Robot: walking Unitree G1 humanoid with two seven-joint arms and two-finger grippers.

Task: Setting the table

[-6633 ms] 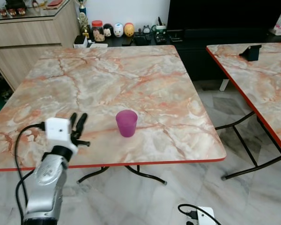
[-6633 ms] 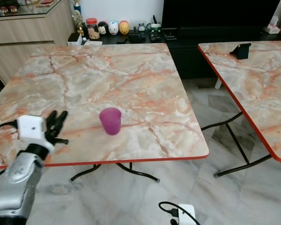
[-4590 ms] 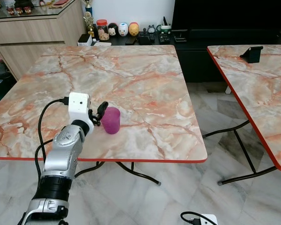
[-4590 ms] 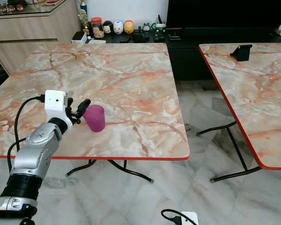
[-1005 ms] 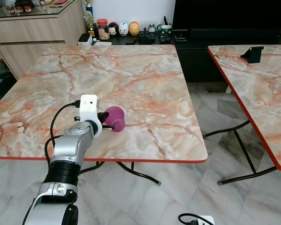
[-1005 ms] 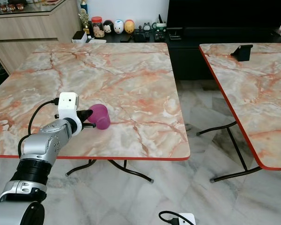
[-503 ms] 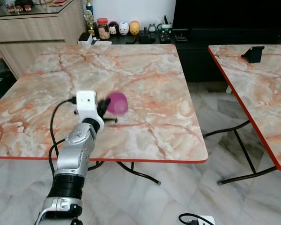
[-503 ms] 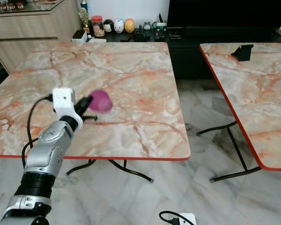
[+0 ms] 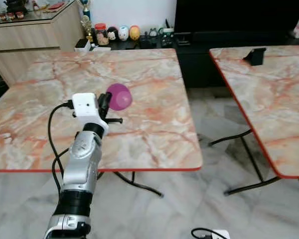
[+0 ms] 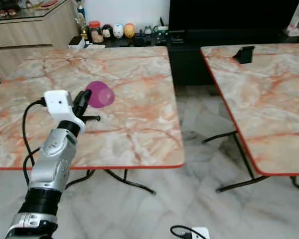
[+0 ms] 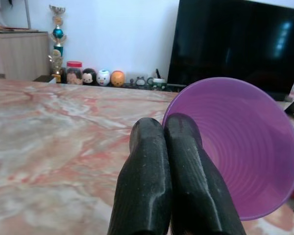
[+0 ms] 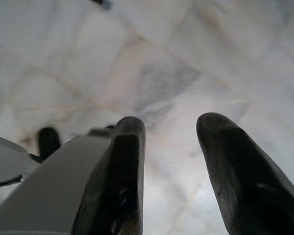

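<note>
Left wrist view: purple cup (image 11: 235, 147) rim pinched between fingers (image 11: 186, 171).

- The cup (image 11: 240, 147) looks like thin, see-through purple plastic with fine ridges inside.
- The left gripper (image 11: 169, 166) has matt black, slightly grainy fingers.
- The table (image 9: 149, 129) has a glossy marble-pattern top with a red edge.
- The floor (image 12: 176, 63) is polished pale marble tile.

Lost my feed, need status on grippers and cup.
Left gripper shut on purple cup, cup tipped sideways above the near table. Right gripper open, hanging over floor. Nothing in the way.
</note>
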